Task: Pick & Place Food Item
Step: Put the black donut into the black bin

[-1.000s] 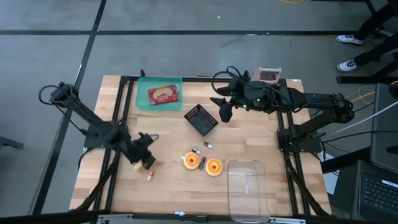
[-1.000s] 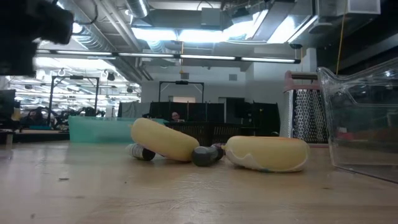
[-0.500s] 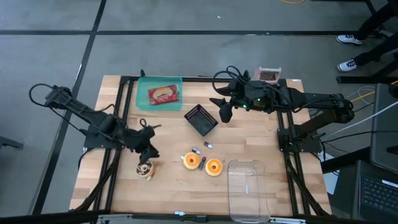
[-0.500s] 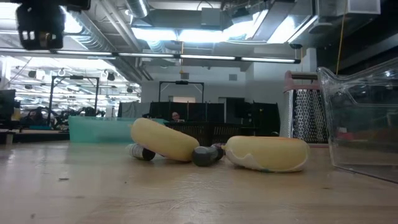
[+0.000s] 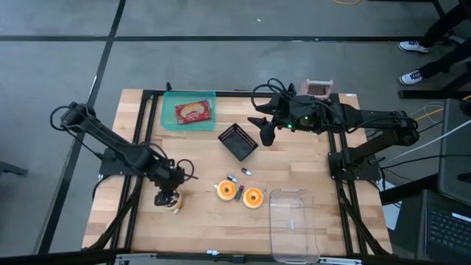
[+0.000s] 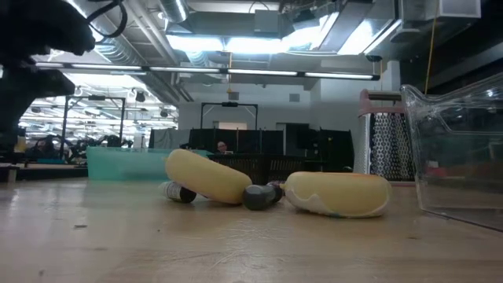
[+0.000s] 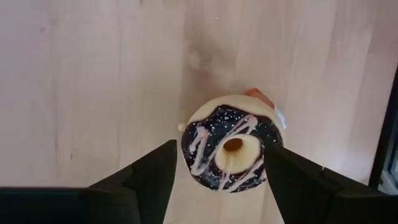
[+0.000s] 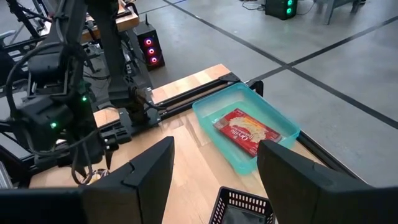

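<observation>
A chocolate-glazed donut [image 7: 231,149] with pale pink drizzle and a cream-coloured rim lies flat on the wooden table [image 5: 199,221], near its left front. My left gripper [image 7: 217,165] points down at it from just above, open, one finger on each side of the donut. In the high view the gripper [image 5: 168,197] partly covers the donut [image 5: 173,205]. My right gripper [image 5: 266,135] hangs open and holds nothing, high over the far middle of the table.
A teal tray [image 5: 168,118] with a red food packet [image 5: 193,112] stands at the far left. A black basket [image 5: 238,141] sits mid-table. Two orange-topped round items [image 5: 227,190] [image 5: 253,197] and small bits [image 5: 246,171] lie in the middle, with a clear container [image 5: 294,224] at the near right.
My left gripper has rolled about its own axis and tipped over so that it points down over the donut. The donut now lies on the table under the gripper. My right arm has kept still.
</observation>
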Controlling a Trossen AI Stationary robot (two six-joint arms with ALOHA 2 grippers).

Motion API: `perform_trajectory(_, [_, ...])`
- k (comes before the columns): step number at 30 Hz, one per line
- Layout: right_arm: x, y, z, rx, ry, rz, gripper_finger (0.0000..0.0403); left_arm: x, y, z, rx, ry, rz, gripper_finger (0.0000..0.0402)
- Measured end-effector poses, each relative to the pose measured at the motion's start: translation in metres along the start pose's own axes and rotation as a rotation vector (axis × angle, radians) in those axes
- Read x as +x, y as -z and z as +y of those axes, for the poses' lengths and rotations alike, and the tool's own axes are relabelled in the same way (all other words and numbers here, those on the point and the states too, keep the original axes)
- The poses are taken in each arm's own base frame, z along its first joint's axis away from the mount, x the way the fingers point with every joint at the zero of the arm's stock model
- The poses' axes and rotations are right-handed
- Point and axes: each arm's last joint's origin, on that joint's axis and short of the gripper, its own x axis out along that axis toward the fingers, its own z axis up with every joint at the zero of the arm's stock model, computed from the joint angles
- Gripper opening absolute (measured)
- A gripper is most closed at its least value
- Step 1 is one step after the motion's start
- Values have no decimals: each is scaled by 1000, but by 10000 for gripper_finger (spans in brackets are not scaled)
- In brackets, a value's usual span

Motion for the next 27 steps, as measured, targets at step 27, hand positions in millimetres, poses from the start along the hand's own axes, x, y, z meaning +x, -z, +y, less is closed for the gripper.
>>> perform_trajectory(27, [1, -1, -4, 4, -3, 3, 228, 62, 6, 11, 50, -43, 150, 223])
